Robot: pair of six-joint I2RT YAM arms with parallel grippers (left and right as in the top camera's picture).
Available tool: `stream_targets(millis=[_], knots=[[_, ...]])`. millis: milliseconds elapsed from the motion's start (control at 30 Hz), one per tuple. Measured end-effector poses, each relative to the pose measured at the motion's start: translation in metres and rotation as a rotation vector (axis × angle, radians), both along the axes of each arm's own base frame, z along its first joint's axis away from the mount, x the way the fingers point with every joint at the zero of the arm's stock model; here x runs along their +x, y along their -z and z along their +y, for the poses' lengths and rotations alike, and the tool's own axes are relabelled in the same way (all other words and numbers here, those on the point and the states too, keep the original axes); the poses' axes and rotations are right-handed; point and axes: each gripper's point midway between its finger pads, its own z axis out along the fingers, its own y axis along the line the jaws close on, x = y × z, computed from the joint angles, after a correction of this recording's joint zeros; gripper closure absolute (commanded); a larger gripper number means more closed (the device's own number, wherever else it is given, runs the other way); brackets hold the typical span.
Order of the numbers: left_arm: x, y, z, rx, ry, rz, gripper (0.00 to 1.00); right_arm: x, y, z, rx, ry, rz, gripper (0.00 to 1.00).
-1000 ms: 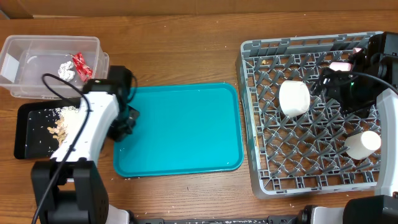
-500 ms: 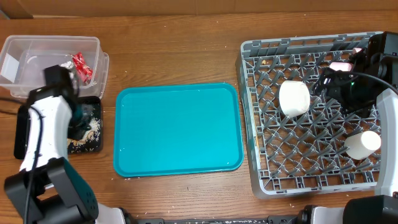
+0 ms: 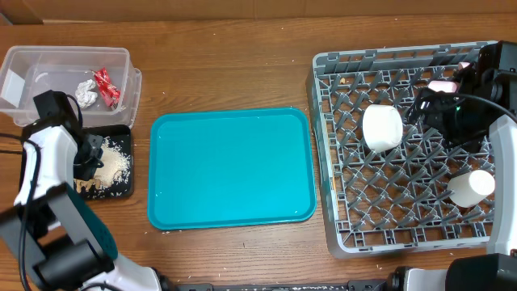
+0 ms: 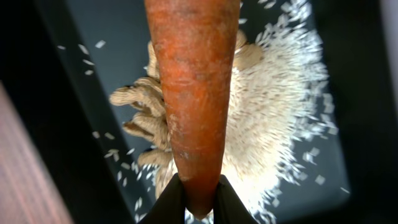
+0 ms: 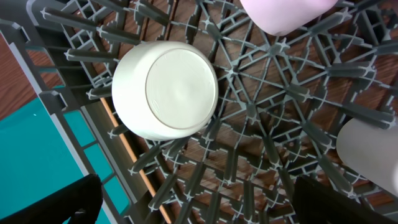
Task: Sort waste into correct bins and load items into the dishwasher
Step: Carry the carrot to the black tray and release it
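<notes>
**Carrot pinched over the black tray**

At the left, the left claw [image 4: 198, 194] is clamped on the carrot [image 4: 193, 81], which hangs above rice and scraps [image 4: 267, 106] in the black tray [image 4: 81, 93]. On its far side, the clear tub [image 3: 48, 77] holds a red wrapper [image 3: 106, 86] and a paper wad [image 3: 86, 91]. At the right, the right claw [image 5: 199, 200] gapes wide and empty over a cup [image 5: 165, 90] in the grey rack [image 3: 404, 202].

Readable text: none in any view.
White patch [image 3: 11, 89] on the clear tub's [image 3: 56, 52] left wall: nothing legible.
Red wrapper [image 3: 106, 86] in the tub: print too small to read.
</notes>
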Motion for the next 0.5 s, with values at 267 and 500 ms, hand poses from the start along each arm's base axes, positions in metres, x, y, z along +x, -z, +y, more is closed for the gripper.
stream_targets(millis=[267, 500], knots=[[-0.004, 0.027, -0.002, -0.033, 0.004, 0.065, 0.78, -0.005, 0.001, 0.001, 0.005, 0.0, 0.02, 0.0], [-0.009, 0.026, -0.011, -0.083, 0.079, 0.102, 0.5, -0.006, 0.002, 0.001, 0.006, 0.0, 0.028, 0.0]])
